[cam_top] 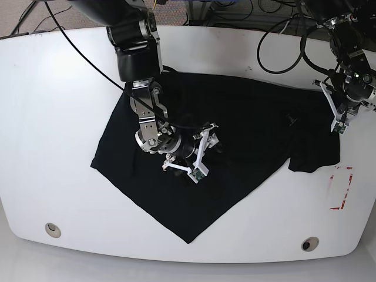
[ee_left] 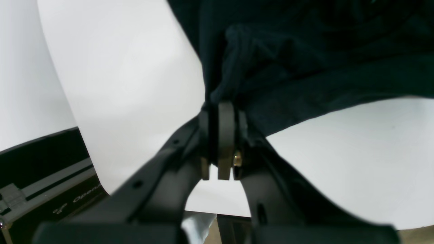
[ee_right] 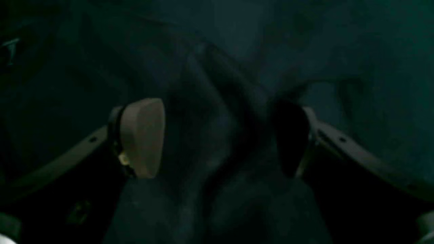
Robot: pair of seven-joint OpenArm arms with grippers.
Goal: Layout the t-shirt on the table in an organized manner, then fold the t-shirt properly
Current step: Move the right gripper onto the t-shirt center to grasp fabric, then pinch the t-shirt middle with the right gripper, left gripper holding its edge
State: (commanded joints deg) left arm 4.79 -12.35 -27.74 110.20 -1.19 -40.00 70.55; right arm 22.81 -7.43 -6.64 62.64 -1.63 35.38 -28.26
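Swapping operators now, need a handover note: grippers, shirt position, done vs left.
Left gripper: shut on an edge of the t-shirt, at the shirt's side near the red tape marks.
Right gripper: open, fingers apart, low over the middle of the shirt.
T-shirt: mostly spread on the table, lying skewed, one corner pointing at the front edge, bunched by the left gripper.
Done: rough spreading. Left: square it up, flatten, all folds.

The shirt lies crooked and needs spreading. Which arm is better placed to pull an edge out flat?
Probably the left. Its claw is already shut on the shirt at its outer edge, beside bare table. The right claw is open, over the shirt's middle.
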